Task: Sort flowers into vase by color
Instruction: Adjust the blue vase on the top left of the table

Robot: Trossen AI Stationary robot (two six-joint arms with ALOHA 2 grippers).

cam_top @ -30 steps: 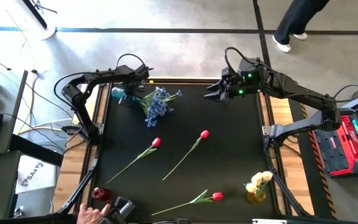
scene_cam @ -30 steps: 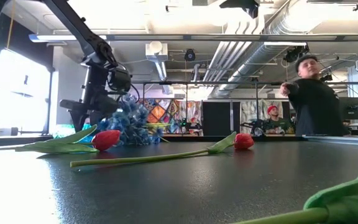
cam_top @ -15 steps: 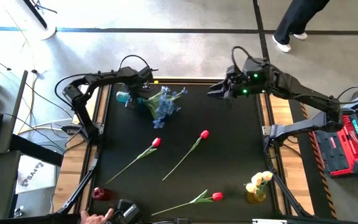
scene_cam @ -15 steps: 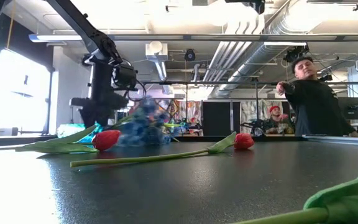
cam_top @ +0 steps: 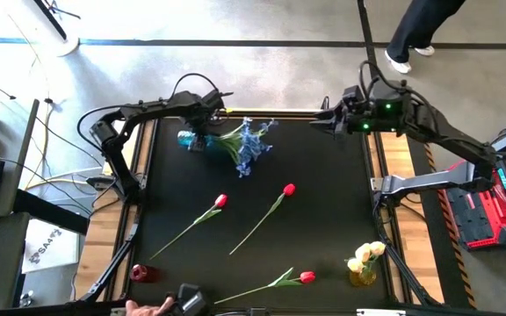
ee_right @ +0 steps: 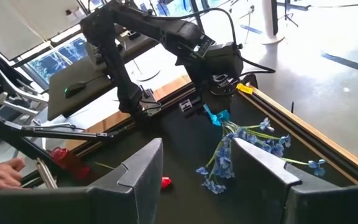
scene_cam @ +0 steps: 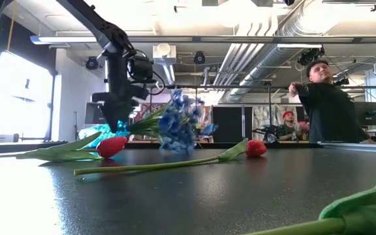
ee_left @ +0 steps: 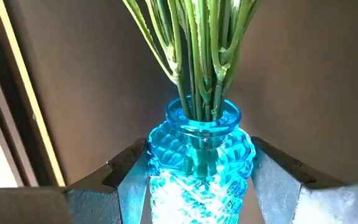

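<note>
Since a second ago we are swinging our left hand (cam_top: 196,139), clenched on the faceted blue glass vase (ee_left: 199,158) of bushy blue sprays (cam_top: 253,147), inward; right hand (cam_top: 330,123), released, is retreating. Three red tulips (cam_top: 220,201) are lying unsorted mid-surface; yellow tulips (cam_top: 367,254) are standing vased.

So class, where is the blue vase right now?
High view: the blue vase is at the table's far left, tipped over between the left gripper's jaws, holding blue flowers.

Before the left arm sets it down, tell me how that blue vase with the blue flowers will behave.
Probably top-heavy: the blue flowers splay far sideways from the small blue vase, so it may tip. The ribbed glass looks hard and possibly slippery between the left gripper fingers. The thin green stems likely flop.
</note>
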